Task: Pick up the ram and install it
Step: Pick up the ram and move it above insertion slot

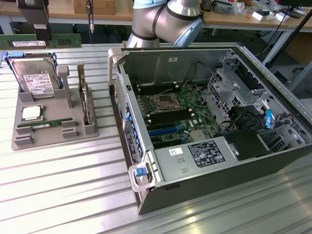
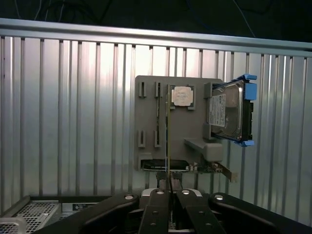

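Wrist view: the ram point(image 2: 168, 141) stands edge-on, clamped in the tool point(image 2: 169, 187).

I get hard white glare off the ribbed table point(image 1: 58, 165) on the exterior view's left; the computer case point(image 1: 219, 183) interior sits shaded. In the wrist view, the background beyond the table is dark.

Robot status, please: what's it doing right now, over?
Gripper shut on the ram. Ram held clear above the grey tray. Second stick lies in tray. Nothing seen in the way.
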`<state>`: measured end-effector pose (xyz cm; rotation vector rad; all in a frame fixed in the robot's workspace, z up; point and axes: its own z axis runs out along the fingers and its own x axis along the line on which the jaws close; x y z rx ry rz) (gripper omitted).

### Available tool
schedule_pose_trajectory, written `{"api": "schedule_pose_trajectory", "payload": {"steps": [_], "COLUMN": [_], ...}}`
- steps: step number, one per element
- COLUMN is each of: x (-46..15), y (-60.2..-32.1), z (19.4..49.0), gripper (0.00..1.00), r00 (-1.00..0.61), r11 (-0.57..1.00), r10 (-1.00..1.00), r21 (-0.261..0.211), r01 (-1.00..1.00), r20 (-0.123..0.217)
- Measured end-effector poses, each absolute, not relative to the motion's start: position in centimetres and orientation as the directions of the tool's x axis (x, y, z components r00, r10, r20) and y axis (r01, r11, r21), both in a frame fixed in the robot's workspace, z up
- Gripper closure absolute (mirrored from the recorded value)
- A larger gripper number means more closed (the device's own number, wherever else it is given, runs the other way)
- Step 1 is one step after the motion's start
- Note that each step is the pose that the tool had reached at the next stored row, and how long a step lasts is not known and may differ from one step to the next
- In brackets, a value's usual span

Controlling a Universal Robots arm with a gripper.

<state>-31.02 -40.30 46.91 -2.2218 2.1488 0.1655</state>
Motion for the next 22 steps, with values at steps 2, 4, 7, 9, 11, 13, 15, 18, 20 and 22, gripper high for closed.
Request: {"api": "schedule_pose_trajectory", "payload": {"steps": [2,4,7,9,11,13,15,18,20,22], "x": [-30.8,-30.6,-30.2,-29.8,-29.6,-29.3,-28.9,-28.4,-28.0,-27.5], "y": [-40.3,-40.3,-40.3,-40.3,-40.3,-40.3,-40.3,-40.3,-40.3,-40.3], "z": [46.8,46.7,46.5,46.4,46.3,46.2,46.1,45.9,45.8,45.8], "gripper": [0.88,0.88,0.88,0.88,0.88,0.88,0.88,0.88,0.88,0.88], "r00": [0.031,0.031,0.031,0.031,0.031,0.031,0.031,0.031,0.031,0.031], "r11": [-0.036,-0.036,-0.036,-0.036,-0.036,-0.036,-0.036,-0.036,-0.036,-0.036], "r10": [-0.994,-0.994,-0.994,-0.994,-0.994,-0.994,-0.994,-0.994,-0.994,-0.994], "r21": [0.041,0.041,0.041,0.041,0.041,0.041,0.041,0.041,0.041,0.041], "r01": [-0.999,-0.999,-0.999,-0.999,-0.999,-0.999,-0.999,-0.999,-0.999,-0.999], "r20": [-0.109,-0.109,-0.109,-0.109,-0.109,-0.109,-0.109,-0.109,-0.109,-0.109]}}
